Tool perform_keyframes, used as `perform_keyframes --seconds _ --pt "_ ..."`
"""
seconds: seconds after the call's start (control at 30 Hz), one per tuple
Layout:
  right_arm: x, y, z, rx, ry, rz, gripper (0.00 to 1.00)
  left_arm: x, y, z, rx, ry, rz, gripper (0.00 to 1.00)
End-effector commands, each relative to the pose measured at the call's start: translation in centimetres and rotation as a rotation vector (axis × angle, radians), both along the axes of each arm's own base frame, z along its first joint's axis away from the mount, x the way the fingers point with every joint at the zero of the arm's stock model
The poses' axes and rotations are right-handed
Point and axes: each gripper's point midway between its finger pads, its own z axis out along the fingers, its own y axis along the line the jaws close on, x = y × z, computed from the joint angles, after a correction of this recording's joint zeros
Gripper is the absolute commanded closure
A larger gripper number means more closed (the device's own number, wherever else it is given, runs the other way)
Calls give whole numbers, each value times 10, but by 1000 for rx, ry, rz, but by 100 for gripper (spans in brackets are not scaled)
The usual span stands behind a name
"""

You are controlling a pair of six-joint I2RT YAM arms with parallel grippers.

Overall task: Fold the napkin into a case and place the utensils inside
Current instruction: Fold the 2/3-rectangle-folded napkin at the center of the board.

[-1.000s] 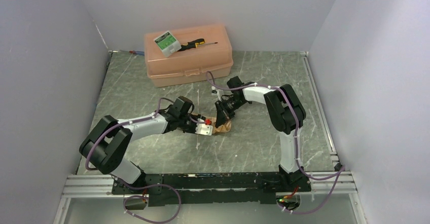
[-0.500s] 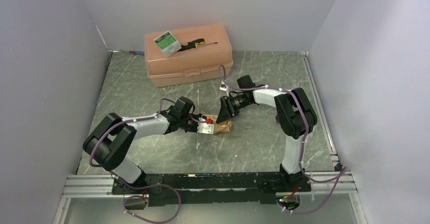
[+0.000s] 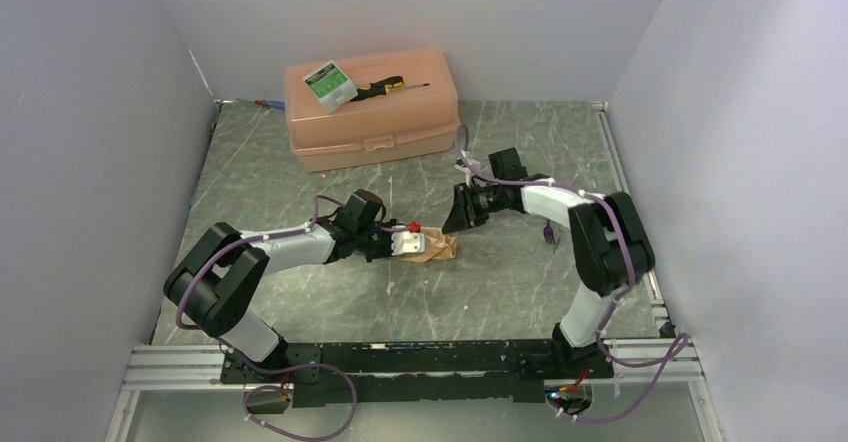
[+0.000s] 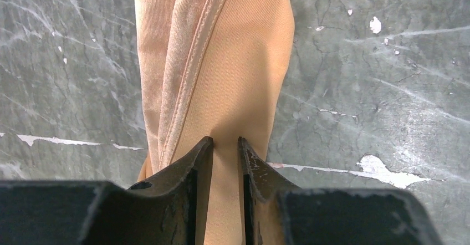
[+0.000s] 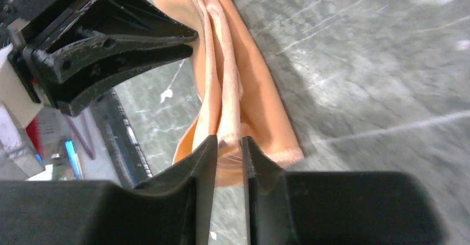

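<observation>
The peach-orange napkin [image 3: 441,248] lies folded into a narrow strip on the marble table. My left gripper [image 3: 416,245] is closing over its left end. In the left wrist view the cloth [image 4: 244,62] fills the narrow gap between the jaws of the left gripper [image 4: 225,141]. My right gripper [image 3: 453,223] hovers just behind the strip with its jaws almost together and nothing held. In the right wrist view the cloth [image 5: 252,95] and the table show through the slit of the right gripper [image 5: 229,139]. A slim purple utensil [image 3: 548,232] lies in front of the right forearm.
The rigid peach plastic box [image 3: 372,117] stands at the back of the table, with a black-and-yellow screwdriver [image 3: 385,87] and a small green-and-white pack [image 3: 330,84] on its lid. Grey walls close in on the left, back and right.
My right gripper has pulled back off the napkin, up and to the right, and its arm has swung right, uncovering the purple utensil. My left gripper has stayed on the napkin, shifting slightly.
</observation>
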Motion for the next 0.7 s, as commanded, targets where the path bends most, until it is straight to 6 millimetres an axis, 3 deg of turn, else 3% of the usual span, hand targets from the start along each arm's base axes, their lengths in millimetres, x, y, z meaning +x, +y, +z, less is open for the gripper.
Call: perform_keyframes --seconds 0.0,0.17,0.3,0.37,0.47,0.67 --pt "24 -17 48 -43 -243 -118 87 5 -2 4 -3 35 59 72" --pt "-2 -15 69 18 -300 -101 98 6 -2 3 0 39 69 74" --pt "-30 8 70 64 -325 -29 100 8 -2 3 0 40 80 75" --pt "-41 21 61 63 -319 -2 100 9 -2 3 -1 38 85 76" --pt "-43 35 45 60 -268 17 100 10 -2 3 -4 31 87 78" --pt "-30 50 32 65 -243 49 100 10 -2 3 -3 29 84 79"
